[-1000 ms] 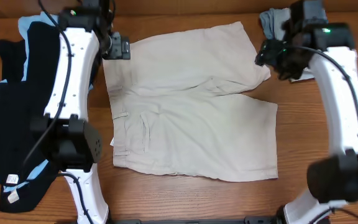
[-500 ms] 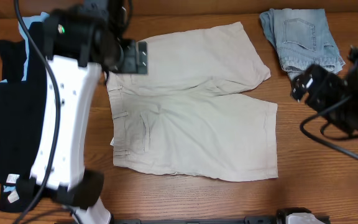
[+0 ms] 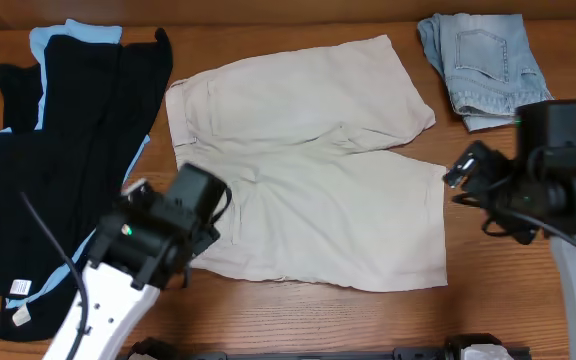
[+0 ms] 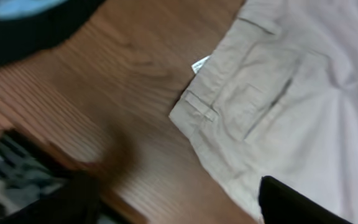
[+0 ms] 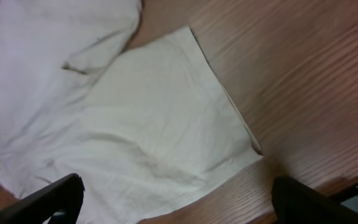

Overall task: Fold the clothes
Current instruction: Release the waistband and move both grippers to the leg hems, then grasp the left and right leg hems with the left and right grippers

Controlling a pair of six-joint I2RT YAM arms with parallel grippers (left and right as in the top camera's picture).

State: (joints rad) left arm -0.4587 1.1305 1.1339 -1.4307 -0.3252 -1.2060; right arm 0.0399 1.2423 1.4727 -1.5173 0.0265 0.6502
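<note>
The khaki shorts [image 3: 308,170] lie spread flat on the wooden table [image 3: 298,320], waistband towards the left arm and leg hems towards the right arm. That layout looks chosen so each arm can take one end. The left gripper [image 4: 176,202] hangs above the near corner of the waistband with its jaws spread and nothing between them. A belt loop [image 4: 201,106], the slit back pocket [image 4: 272,106] and a small white tag [image 4: 201,64] lie just ahead of its fingers. The right gripper [image 5: 185,202] is likewise parted and empty, poised over the near leg with the hem corner [image 5: 257,152] just ahead of it. Both hover apart from the cloth, and no fold is made yet; the near edge seems the likely one to be lifted over. The black-and-light-blue garment [image 3: 68,160] lies spread on the outer side of the left gripper, just beside the waistband at its far corner. The denim shorts [image 3: 488,65] sit beyond the right gripper, near the far leg, in what looks like a compact fold. No basket, bin or tray shows in any view, so every garment rests directly on the table.
</note>
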